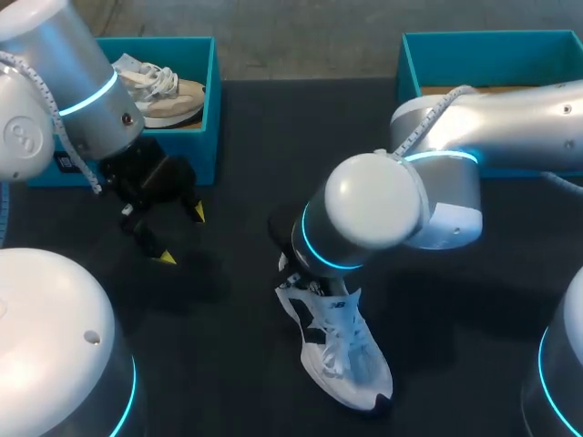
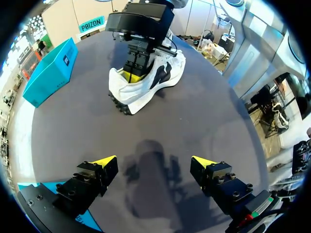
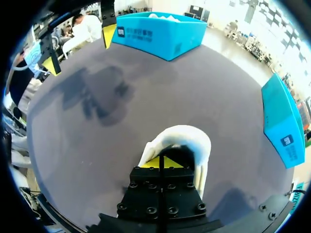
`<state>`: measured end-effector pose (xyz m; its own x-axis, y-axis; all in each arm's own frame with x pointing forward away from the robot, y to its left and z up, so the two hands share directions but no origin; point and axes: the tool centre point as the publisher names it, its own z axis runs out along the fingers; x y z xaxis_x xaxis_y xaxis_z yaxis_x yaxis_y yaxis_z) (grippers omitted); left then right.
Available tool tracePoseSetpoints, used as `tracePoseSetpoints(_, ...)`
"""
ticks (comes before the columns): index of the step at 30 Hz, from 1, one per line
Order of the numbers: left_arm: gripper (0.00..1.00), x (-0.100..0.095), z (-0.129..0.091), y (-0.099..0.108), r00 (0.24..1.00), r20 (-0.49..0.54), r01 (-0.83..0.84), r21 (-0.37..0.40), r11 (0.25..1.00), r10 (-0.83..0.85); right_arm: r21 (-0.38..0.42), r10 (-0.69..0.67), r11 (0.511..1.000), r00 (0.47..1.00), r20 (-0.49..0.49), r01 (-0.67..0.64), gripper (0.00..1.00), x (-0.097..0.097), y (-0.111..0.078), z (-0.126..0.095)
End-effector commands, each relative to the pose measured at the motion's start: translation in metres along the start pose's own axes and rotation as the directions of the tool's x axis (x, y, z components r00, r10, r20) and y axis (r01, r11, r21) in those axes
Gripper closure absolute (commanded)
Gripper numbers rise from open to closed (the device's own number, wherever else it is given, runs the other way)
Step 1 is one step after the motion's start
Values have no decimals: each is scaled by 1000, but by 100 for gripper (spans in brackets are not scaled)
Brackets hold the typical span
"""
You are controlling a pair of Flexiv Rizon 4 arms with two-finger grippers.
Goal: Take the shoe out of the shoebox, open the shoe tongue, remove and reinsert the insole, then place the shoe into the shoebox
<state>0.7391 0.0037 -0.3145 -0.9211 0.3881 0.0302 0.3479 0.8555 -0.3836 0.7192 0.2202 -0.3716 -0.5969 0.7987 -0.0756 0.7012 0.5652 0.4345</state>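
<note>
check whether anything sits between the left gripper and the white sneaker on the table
Nothing visible does: only bare table lies between the open left gripper and the white sneaker. The right gripper has its tips down in the sneaker's opening, so that spot is taken.

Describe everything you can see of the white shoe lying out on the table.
The shoe is a white sneaker with black side panels, a black treaded sole edge and white laces, loosely tied. It looks like mesh and synthetic leather. It sits sole-down on the dark table, outside both boxes, with its toe pointing away from them. The right end effector reaches down into its heel opening, yellow tips together inside the white collar. Whether it grips anything in there is hidden. Nothing else touches it.
</note>
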Motion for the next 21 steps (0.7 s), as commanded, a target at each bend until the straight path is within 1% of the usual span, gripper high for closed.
tracePoseSetpoints(1,0,1,0,0,1000,2,0,-2,1000,0,9,-6,1000,1000,-29,6,100,-6,6,13)
tracePoseSetpoints(8,0,1,0,0,1000,2,0,-2,1000,0,13,-6,1000,998,-65,7,100,-10,6,31)
tracePoseSetpoints(12,0,1,0,0,1000,2,0,-2,1000,0,21,-4,1000,997,-83,5,100,-8,3,40)
tracePoseSetpoints(17,0,1,0,0,1000,2,0,-2,1000,0,54,11,998,996,-93,-6,100,-4,-9,45)
tracePoseSetpoints(21,0,1,0,0,1000,2,0,-2,1000,0,85,32,996,997,-75,-25,100,-2,-21,40)
